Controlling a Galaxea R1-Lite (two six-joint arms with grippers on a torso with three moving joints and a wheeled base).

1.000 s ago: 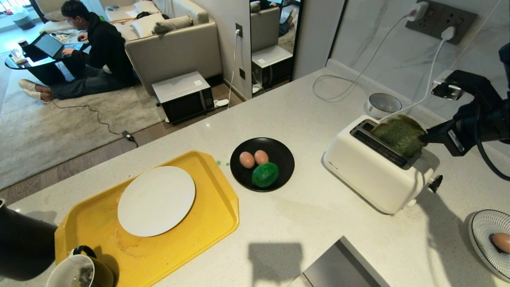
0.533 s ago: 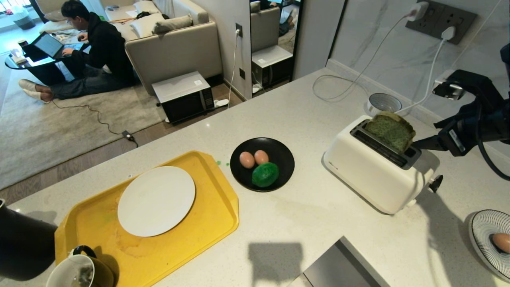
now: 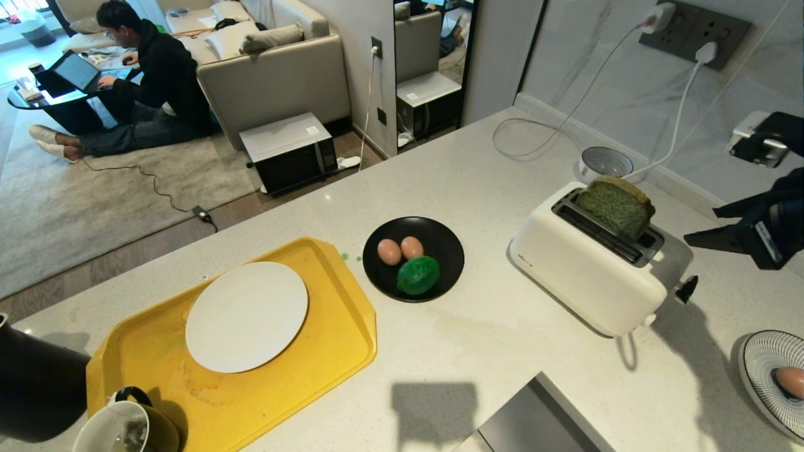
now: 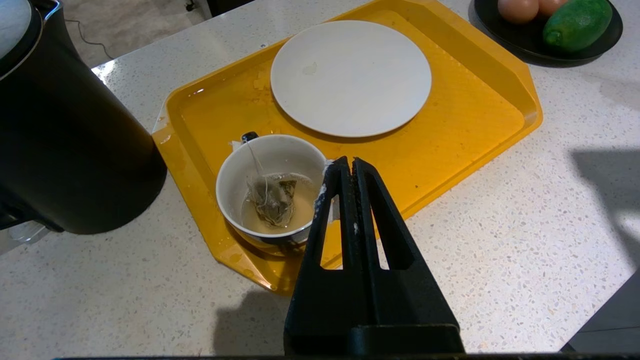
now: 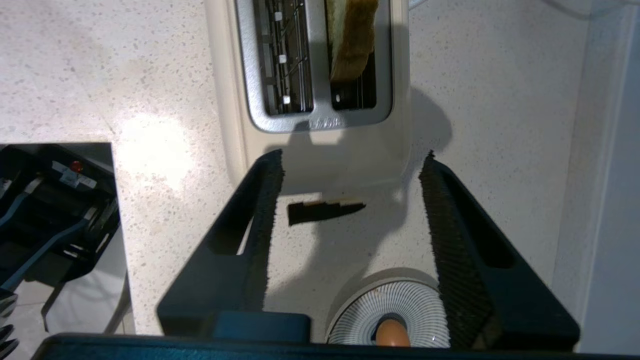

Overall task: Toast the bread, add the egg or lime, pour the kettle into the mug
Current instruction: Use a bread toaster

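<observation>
Standing nearest at the counter's front edge, the kettle [image 3: 34, 389] sits just beside the yellow tray [image 3: 339, 339], and the mug [image 4: 272, 187] rests on the tray's near corner with a tea bag [image 4: 272, 197] inside. The left gripper [image 4: 352, 165] hovers above that corner with its fingers pressed together and nothing between them. A white plate [image 3: 246, 316] lies on the tray beyond the mug. Near the right edge, a striped dish [image 3: 763, 367] carries one egg [image 3: 790, 380]. Farther back, a black plate [image 3: 440, 242] holds two more eggs and the lime [image 3: 418, 275], the lime touching both. To its right stands the white toaster [image 3: 587, 279]; the bread [image 3: 615, 206] sits upright in the slot farther from the front edge, its upper part projecting above the slot. The right gripper [image 3: 703, 226] is clear of the bread, to the right of the toaster, its fingers spread and empty. Behind the toaster stands a small bowl [image 3: 604, 164] near the wall. Beyond the counter, a person [image 3: 147, 75] sits on the floor at a laptop.
</observation>
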